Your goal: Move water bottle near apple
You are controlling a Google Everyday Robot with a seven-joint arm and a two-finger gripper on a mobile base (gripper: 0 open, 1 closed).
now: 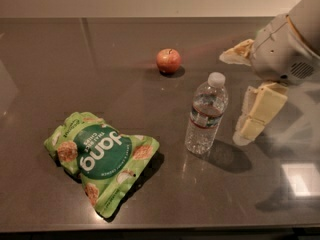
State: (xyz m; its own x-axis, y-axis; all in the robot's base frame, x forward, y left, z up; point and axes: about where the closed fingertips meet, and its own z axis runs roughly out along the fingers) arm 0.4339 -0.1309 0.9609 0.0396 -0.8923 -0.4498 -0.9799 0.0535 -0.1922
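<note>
Standing between gripper (232,98) and green bag (102,159), water bottle (205,119) upright

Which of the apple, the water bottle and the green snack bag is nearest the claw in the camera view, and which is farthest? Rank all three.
The claw is at the right side, its fingers spread open.
1. Water bottle: just left of the claw, standing upright.
2. Apple: farther left, toward the back.
3. Green snack bag: far left, at the front.

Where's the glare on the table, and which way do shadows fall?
Camera view: a glare patch on the table at lower right; shadows of the water bottle and apple fall rightward; the open end effector, right of the bottle, shades the table below.
</note>
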